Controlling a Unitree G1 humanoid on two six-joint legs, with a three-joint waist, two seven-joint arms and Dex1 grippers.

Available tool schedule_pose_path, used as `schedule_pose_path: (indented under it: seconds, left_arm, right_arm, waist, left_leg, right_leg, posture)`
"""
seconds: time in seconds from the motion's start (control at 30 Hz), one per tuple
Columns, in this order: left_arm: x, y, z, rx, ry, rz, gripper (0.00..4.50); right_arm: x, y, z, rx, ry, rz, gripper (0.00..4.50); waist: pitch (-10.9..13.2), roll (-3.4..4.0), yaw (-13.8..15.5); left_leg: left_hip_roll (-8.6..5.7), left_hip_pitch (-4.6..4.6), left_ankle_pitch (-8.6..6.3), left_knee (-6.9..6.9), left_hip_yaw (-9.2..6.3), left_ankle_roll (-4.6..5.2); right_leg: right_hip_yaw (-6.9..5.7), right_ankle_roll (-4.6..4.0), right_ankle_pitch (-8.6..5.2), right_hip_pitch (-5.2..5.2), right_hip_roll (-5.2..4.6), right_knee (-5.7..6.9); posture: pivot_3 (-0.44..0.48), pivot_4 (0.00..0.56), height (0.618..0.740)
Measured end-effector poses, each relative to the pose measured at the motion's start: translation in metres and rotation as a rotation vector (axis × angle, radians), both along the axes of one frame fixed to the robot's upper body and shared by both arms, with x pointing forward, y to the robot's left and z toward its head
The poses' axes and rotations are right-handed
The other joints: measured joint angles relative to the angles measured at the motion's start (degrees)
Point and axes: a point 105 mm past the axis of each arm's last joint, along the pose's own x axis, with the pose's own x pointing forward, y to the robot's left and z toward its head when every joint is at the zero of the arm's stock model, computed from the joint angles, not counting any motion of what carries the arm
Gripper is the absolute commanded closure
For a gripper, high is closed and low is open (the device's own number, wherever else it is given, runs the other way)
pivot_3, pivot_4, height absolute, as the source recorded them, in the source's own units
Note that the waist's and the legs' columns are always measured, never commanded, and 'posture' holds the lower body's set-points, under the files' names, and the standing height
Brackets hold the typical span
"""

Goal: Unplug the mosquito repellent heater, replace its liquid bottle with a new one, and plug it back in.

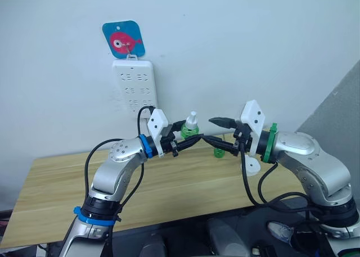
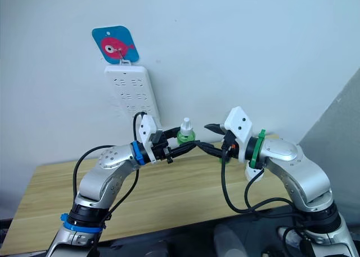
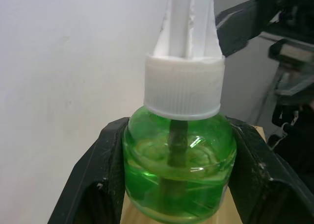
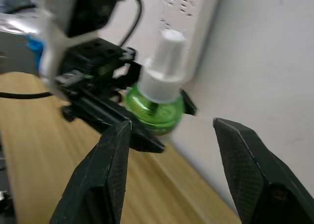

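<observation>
Plain white wall (image 1: 253, 37), light wooden table (image 1: 62, 184), grey panel (image 1: 337, 108) at right

Both arms are silver-grey metal with rounded joint housings. The left arm (image 1: 115, 167) carries blue rings, one at the wrist and one lower near the elbow; the right arm (image 1: 306, 161) carries a green ring at its wrist. Each wrist bears a white, angular camera housing with small dark dots on its face. Loose black cables loop along both arms. The left end effector (image 1: 188, 139) and right end effector (image 1: 216, 132) each have two black tapered fingers.
</observation>
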Motion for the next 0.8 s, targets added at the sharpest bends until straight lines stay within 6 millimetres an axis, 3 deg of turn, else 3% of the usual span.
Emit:
schedule_pose_path:
  seconds: [0.13,0.27,0.47,0.63,0.8]
  left_arm:
    - [-0.001,0.000,0.001,-0.003,-0.008,-0.004,2.16]
    - [-0.001,-0.002,0.002,-0.011,-0.007,-0.011,2.16]
    - [-0.002,-0.002,0.002,-0.020,-0.005,-0.016,2.16]
    - [-0.002,-0.003,0.003,-0.023,-0.005,-0.018,2.16]
    - [-0.002,-0.003,0.003,-0.025,-0.005,-0.018,2.16]
  right_arm:
    - [-0.004,0.007,0.003,0.052,0.027,0.025,1.76]
    - [0.003,0.028,0.016,0.124,-0.013,0.007,1.76]
    - [0.022,0.040,0.015,0.151,-0.003,-0.056,1.76]
    - [0.022,0.053,0.018,0.169,-0.013,-0.036,1.76]
    - [0.030,0.045,0.014,0.152,-0.001,-0.073,1.76]
  waist:
    - [0.0,-0.01,0.0]
    - [0.0,0.02,-0.1]
    - [0.0,0.02,0.1]
    - [-0.1,0.03,0.0]
    - [-0.1,0.03,0.1]
  left_leg:
    - [0.00,-0.01,0.00,0.00,0.00,0.00]
    - [0.02,0.00,0.00,0.00,-0.01,0.00]
    - [-0.04,-0.03,0.00,0.01,0.00,-0.01]
    - [-0.01,-0.02,0.00,0.00,-0.04,-0.01]
    - [-0.05,-0.03,0.00,0.02,-0.02,-0.01]
  right_leg:
    - [0.01,0.00,0.00,0.00,0.01,0.00]
    - [0.01,-0.01,0.00,0.00,0.02,0.01]
    - [0.00,-0.23,0.13,0.00,-0.06,-0.01]
    - [-0.03,-0.23,0.14,-0.01,-0.04,0.01]
    - [-0.02,-0.23,0.14,0.00,-0.09,0.00]
  posture:
    - [-0.199,0.090,0.736]
    - [-0.201,0.083,0.736]
    - [-0.195,0.080,0.736]
    - [-0.191,0.077,0.736]
    - [-0.189,0.081,0.736]
